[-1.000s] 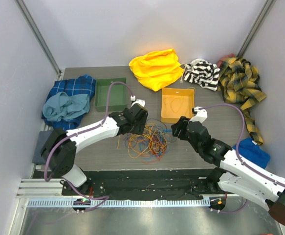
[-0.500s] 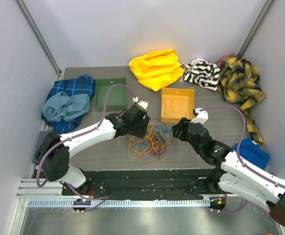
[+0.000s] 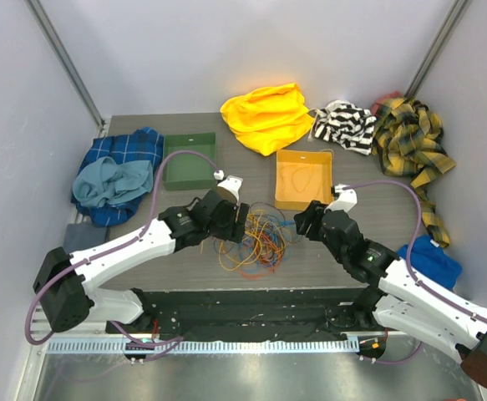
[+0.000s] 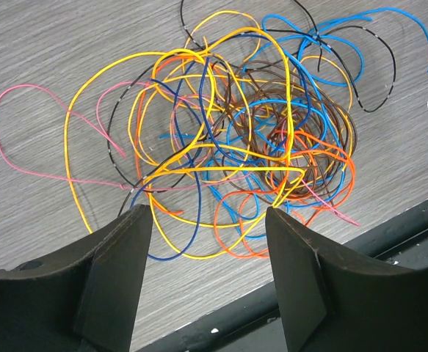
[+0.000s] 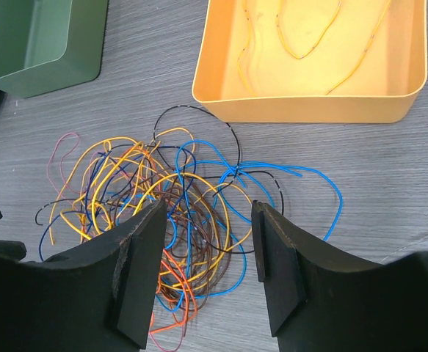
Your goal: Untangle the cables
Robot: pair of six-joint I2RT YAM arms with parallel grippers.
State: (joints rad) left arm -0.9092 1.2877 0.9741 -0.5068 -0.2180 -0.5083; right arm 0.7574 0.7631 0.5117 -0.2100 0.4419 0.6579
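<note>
The worktop (image 3: 364, 171) is grey wood-grain board, boxed in by pale plain walls (image 3: 268, 42) at the far side and both flanks. A black strip (image 3: 251, 302) runs along its near edge.

The cables (image 3: 256, 238) lie in one loose tangle near the middle of the near edge. They are mostly orange and yellow, with blue, brown, black and a pink loop straying off one side. A blue strand trails out toward the orange bin (image 5: 302, 110), which sits just beyond the tangle and holds a few thin yellow cables. A green bin (image 3: 189, 138) stands to its left, apart from the tangle.

Cloths line the far edge and the sides:
- a yellow one (image 3: 268, 117) at the far middle
- a black-and-white striped one (image 3: 345, 125) beside it
- a yellow-and-dark plaid one (image 3: 410, 142) in the far right corner
- a blue plaid heap (image 3: 130, 150) at the left edge
- a blue one (image 3: 433, 261) at the right edge

The left end effector (image 4: 205, 213) hangs over the tangle's left side, released, its fingers wide apart and gripping nothing. The right end effector (image 5: 208, 209) hangs over the right side, also released, with the cables lying below its spread fingers.
</note>
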